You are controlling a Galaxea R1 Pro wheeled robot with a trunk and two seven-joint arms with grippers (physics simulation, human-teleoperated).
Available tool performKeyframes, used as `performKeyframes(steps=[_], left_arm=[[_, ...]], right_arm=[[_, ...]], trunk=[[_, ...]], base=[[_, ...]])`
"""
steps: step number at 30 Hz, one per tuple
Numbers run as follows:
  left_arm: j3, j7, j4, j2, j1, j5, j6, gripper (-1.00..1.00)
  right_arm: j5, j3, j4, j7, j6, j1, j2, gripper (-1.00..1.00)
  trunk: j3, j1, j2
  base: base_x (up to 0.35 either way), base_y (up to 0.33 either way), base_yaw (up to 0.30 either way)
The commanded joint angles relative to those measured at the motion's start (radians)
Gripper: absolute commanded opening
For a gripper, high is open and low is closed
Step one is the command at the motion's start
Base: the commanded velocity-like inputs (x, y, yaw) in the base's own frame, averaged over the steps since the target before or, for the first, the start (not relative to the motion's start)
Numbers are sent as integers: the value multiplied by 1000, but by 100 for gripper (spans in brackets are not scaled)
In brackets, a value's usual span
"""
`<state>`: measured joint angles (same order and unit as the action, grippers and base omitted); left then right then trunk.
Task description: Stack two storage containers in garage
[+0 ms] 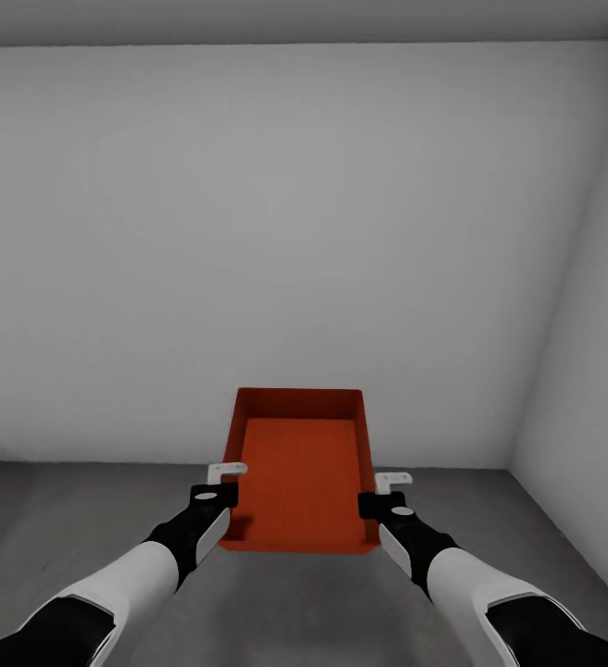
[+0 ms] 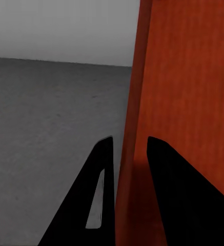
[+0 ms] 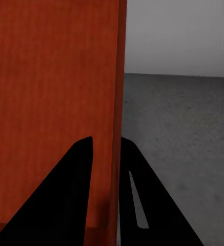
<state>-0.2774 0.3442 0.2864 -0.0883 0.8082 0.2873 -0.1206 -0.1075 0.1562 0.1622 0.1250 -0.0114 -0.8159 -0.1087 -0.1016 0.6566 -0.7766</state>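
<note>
— Your two forearms come in from the lower corners of the head view, white sleeves running to black wrists. What are they carrying?

— One orange-red storage container (image 1: pixel 301 468), open-topped, held just below the middle of the frame. Your left gripper (image 1: pixel 222 484) sits on its left wall and your right gripper (image 1: pixel 386 491) on its right wall, both near the closer end. The bin hangs above the dark grey concrete floor (image 1: pixel 63 519), with a pale grey wall (image 1: pixel 276 241) behind it and a side wall (image 1: pixel 587 371) on the right.

— And your left wrist view?

— You see the two black fingers (image 2: pixel 181 195) straddling the thin container wall (image 2: pixel 129 154), one outside, one inside the bin, clamped on it. The speckled floor (image 2: pixel 45 123) spreads across the left of the frame, the grey wall along the top.

— Your right wrist view?

— Same grip, mirrored: the fingers (image 3: pixel 60 200) pinch the container wall (image 3: pixel 118 113), the orange inner face taking the left half, the floor (image 3: pixel 183 138) at the right.
</note>
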Motion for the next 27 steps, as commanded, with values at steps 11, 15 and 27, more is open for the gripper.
performKeyframes(steps=[11, 15, 27], left_arm=[[24, 13, 11, 1, 2, -19, 16, -100], [24, 12, 12, 1, 1, -19, 16, -100], [24, 12, 13, 1, 2, -19, 16, -100]], right_arm=[[-20, 6, -3, 5, 0, 0, 0, -100], [-20, 6, -3, 5, 1, 0, -1, -100], [-20, 6, -3, 4, -2, 0, -2, -100]], trunk=[[-2, 0, -1], [-2, 0, -1], [-2, 0, -1]], base=[[22, 19, -268], [0, 0, -88], [0, 0, -5]])
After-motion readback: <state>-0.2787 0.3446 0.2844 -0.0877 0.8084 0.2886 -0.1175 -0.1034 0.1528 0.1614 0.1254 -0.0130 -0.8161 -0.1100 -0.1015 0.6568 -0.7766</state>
